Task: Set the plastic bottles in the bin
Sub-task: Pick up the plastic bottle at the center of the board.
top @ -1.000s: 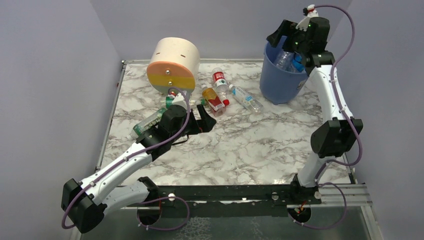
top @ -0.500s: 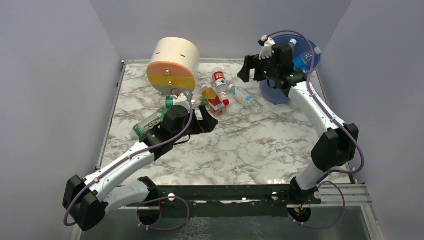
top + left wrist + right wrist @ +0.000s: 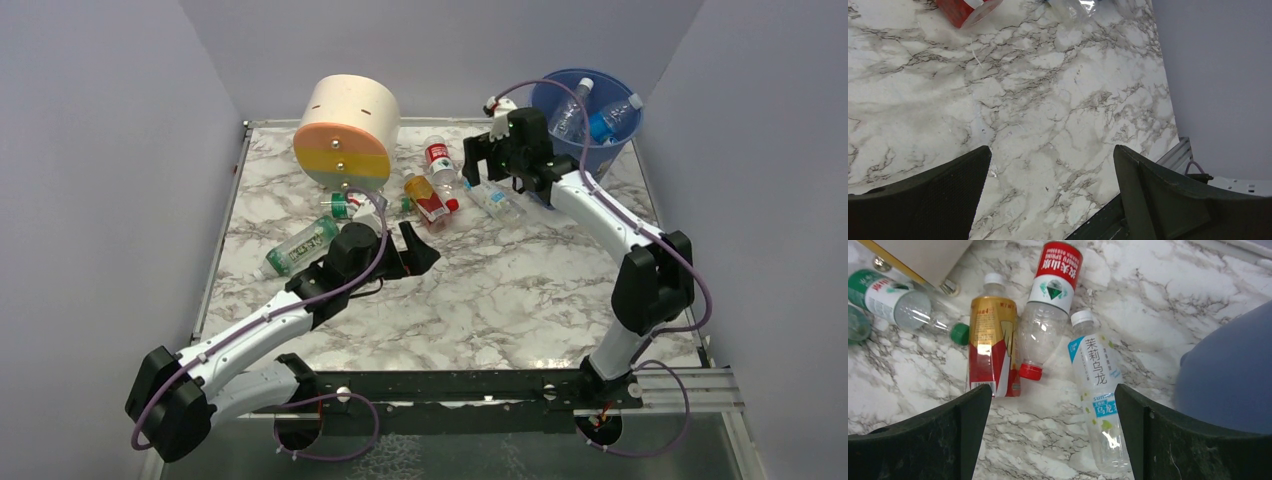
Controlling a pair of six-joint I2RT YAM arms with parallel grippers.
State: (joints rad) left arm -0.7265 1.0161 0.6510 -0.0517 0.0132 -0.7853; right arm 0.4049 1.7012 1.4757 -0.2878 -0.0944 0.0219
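Overhead, two plastic bottles (image 3: pixel 610 120) stand in the bin (image 3: pixel 612 152); others litter the tabletop (image 3: pixel 500 290). Left wrist: left fingers (image 3: pixel 923 200) spread over bare marble. Right wrist: right fingers (image 3: pixel 1188 440) spread, empty, above a white-capped bottle (image 3: pixel 1096 390), probably light, crushable and slick; best pinched across its labelled middle.

The table (image 3: pixel 500 290) has a smooth, faintly shiny marble-look top. The plastic bottles (image 3: pixel 1096 390) are clear and glossy; the bin (image 3: pixel 1233 370) seems smooth, matt plastic.

Bench (image 3: pixel 500 290) white-grey marble — bin (image 3: pixel 608 152) blue, cylinder (image 3: pixel 345 130) cream/orange/yellow — plastic bottles (image 3: pixel 1048 305) labelled red, green, gold-red, white-blue.
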